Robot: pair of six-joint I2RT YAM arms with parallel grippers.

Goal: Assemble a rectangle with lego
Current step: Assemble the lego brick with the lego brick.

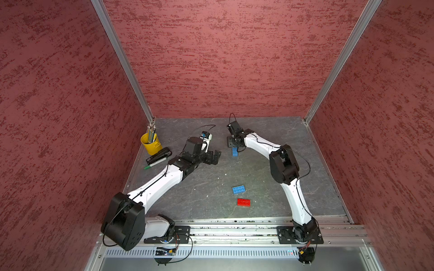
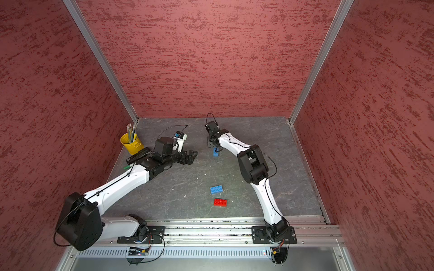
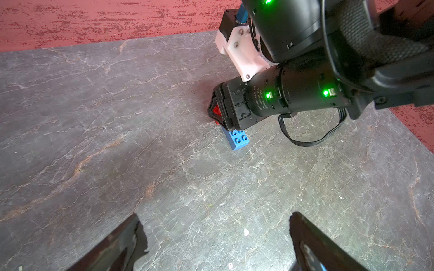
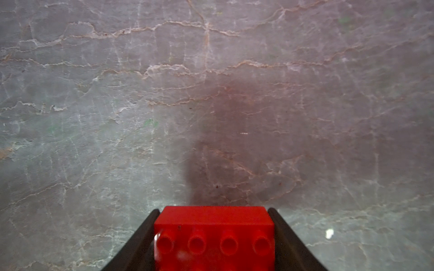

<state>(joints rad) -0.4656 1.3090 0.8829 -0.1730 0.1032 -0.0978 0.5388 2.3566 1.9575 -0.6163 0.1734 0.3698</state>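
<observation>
My right gripper (image 4: 213, 211) is shut on a red lego brick (image 4: 213, 234), whose studs face the wrist camera. In both top views it hangs at the back middle of the table, right gripper (image 1: 234, 145) (image 2: 212, 146) pointing down. A blue brick (image 1: 234, 151) (image 3: 237, 140) sticks out from under it on the table. Whether red and blue are joined I cannot tell. My left gripper (image 1: 215, 157) (image 3: 213, 218) stands open and empty to the left of them. A second blue brick (image 1: 238, 189) and a red brick (image 1: 243, 202) lie apart near the front.
A yellow cup (image 1: 150, 143) of pencils, a black stapler (image 1: 159, 155) and a green marker (image 1: 155, 164) sit at the back left. Red walls close in three sides. The arms' metal rail (image 1: 234, 225) runs along the front edge.
</observation>
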